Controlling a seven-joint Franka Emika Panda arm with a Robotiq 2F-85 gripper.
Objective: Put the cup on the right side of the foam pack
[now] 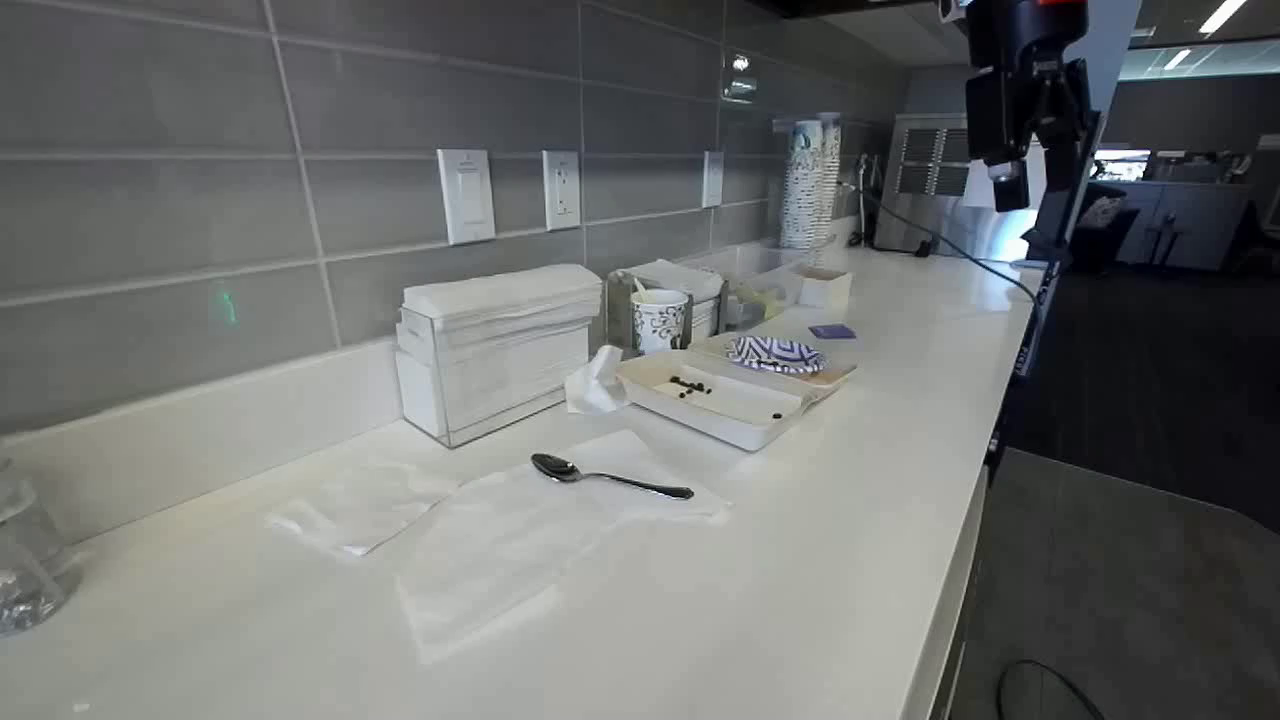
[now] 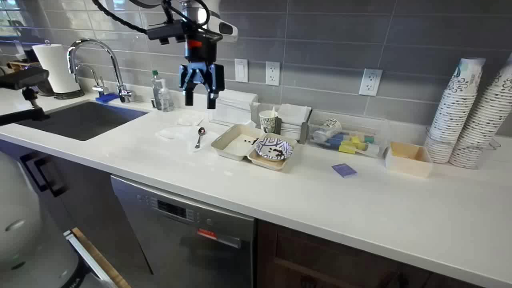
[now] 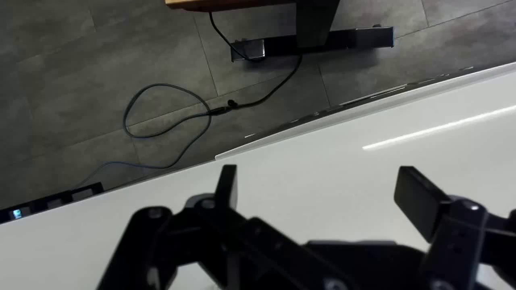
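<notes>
The cup is small, whitish with a dark swirl pattern, and stands upright with a stick in it at the back of the counter, behind the foam pack. The cup also shows in an exterior view. The foam pack is an open two-part whitish tray with dark bits in it, seen in both exterior views. A patterned plate lies on one half. My gripper is open and empty, high above the counter and apart from both. In the wrist view the open fingers show only counter between them; cup and pack are out of view.
A clear box of folded towels and a napkin holder flank the cup. A clear bin, a small tray and tall cup stacks stand further along. A spoon lies on napkins. A sink is at the far end.
</notes>
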